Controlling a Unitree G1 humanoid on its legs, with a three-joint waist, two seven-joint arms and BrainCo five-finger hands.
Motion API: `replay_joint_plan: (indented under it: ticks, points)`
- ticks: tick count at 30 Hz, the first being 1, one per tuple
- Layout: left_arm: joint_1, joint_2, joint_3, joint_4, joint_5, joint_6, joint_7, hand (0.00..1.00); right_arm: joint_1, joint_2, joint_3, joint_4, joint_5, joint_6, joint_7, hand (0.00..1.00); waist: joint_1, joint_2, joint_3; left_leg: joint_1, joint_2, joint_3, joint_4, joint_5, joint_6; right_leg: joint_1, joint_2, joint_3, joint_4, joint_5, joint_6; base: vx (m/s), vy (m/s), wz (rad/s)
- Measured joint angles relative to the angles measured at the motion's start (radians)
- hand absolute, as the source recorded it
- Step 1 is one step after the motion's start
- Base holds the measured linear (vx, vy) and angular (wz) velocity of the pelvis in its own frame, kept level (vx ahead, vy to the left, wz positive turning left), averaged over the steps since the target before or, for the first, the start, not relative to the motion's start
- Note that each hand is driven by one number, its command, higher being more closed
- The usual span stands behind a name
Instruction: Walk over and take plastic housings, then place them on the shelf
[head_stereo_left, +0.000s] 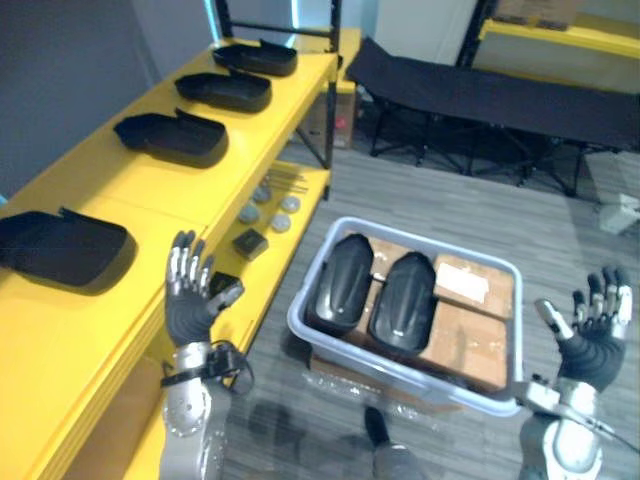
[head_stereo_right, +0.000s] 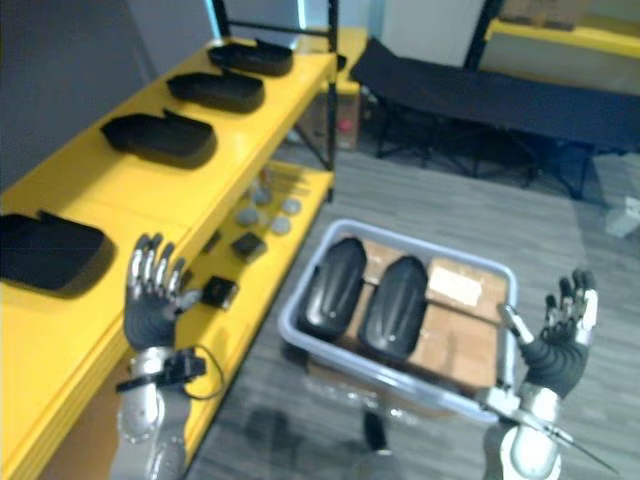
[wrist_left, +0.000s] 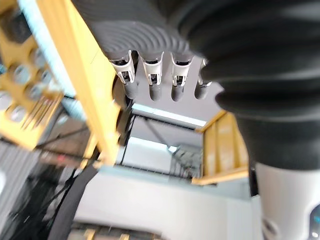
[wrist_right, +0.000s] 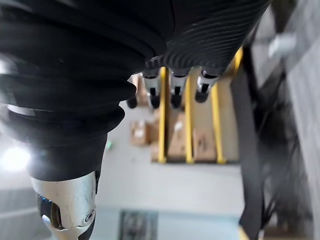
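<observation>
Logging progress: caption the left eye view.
Left hand, right hand open; two housings in bin, four on yellow shelf.

The nearest plastic housing (head_stereo_left: 60, 250) on the yellow shelf (head_stereo_left: 160, 200) was cut off by the left edge, and the shelf's near end ran out past the bottom edge. The small round things (head_stereo_left: 262, 205) on its lower board were too small to name. In the grey bin (head_stereo_left: 410, 232), two housings (head_stereo_left: 342, 282) hid much of the cardboard (head_stereo_left: 470, 345) beneath them. The bin's near right corner lay behind the wrist of the right hand (head_stereo_left: 592, 335).
</observation>
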Motion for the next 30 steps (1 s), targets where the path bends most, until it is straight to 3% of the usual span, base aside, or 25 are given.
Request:
replay_joint_plan:
  ticks: [7, 8, 13, 18, 20, 22, 27, 30]
  points:
    - [-0.075, 0.004, -0.157, 0.045, 0.040, -0.005, -0.019, 0.00, -0.027, 0.032, -0.008, 0.135, 0.004, -0.002, -0.053, 0.00, 0.003, 0.021, 0.067, -0.081, 0.002, -0.035, 0.077, -0.030, 0.002, -0.036, 0.000, -0.002, 0.003, 0.003, 0.001, -0.05, -0.023, 0.04]
    - [-0.101, 0.016, -0.184, 0.106, 0.052, -0.005, -0.026, 0.00, -0.085, 0.032, 0.046, 0.188, 0.003, -0.001, -0.122, 0.00, 0.006, 0.012, 0.131, -0.149, 0.002, -0.067, 0.129, -0.030, 0.003, -0.071, -0.002, -0.026, 0.004, 0.019, -0.013, -0.21, -0.053, 0.35]
    - [-0.113, 0.043, -0.182, 0.158, 0.052, -0.006, -0.019, 0.00, -0.155, 0.022, 0.045, 0.253, 0.003, 0.000, -0.211, 0.00, 0.029, 0.027, 0.167, -0.202, 0.002, -0.101, 0.149, -0.029, 0.002, -0.096, -0.004, -0.051, 0.003, 0.037, 0.008, -0.05, -0.025, 0.20]
    - [-0.162, 0.055, -0.190, 0.260, 0.060, -0.017, -0.023, 0.00, -0.316, -0.048, 0.045, 0.408, -0.005, 0.004, -0.409, 0.00, 0.041, 0.030, 0.271, -0.249, -0.016, -0.142, 0.163, -0.018, 0.003, -0.110, -0.021, -0.085, -0.003, 0.046, 0.019, -0.04, -0.017, 0.23]
    - [-0.159, 0.068, -0.196, 0.286, 0.061, -0.018, -0.028, 0.00, -0.348, -0.070, 0.043, 0.455, -0.005, 0.008, -0.455, 0.00, 0.059, 0.032, 0.279, -0.268, -0.018, -0.147, 0.161, -0.013, 0.002, -0.125, -0.022, -0.092, -0.003, 0.050, 0.024, 0.04, -0.012, 0.19]
    - [-0.175, 0.077, -0.230, 0.317, 0.085, -0.018, -0.054, 0.00, -0.455, -0.149, 0.043, 0.617, 0.004, 0.033, -0.529, 0.00, 0.064, 0.034, 0.282, -0.280, -0.031, -0.177, 0.148, -0.001, 0.006, -0.130, -0.031, -0.127, -0.003, 0.053, 0.028, 0.09, 0.004, 0.27]
    - [-0.188, 0.071, -0.235, 0.359, 0.085, -0.017, -0.059, 0.00, -0.505, -0.181, 0.028, 0.716, 0.008, 0.044, -0.543, 0.00, 0.067, 0.047, 0.291, -0.283, -0.036, -0.201, 0.153, -0.002, 0.007, -0.119, -0.034, -0.159, 0.006, 0.048, 0.020, -0.01, 0.000, 0.11]
    - [-0.197, 0.076, -0.242, 0.385, 0.085, -0.012, -0.058, 0.00, -0.565, -0.227, 0.003, 0.825, 0.056, 0.056, -0.514, 0.00, 0.085, 0.063, 0.302, -0.295, -0.036, -0.217, 0.166, -0.002, 0.006, -0.121, -0.033, -0.172, 0.017, 0.042, 0.013, -0.06, -0.018, 0.15]
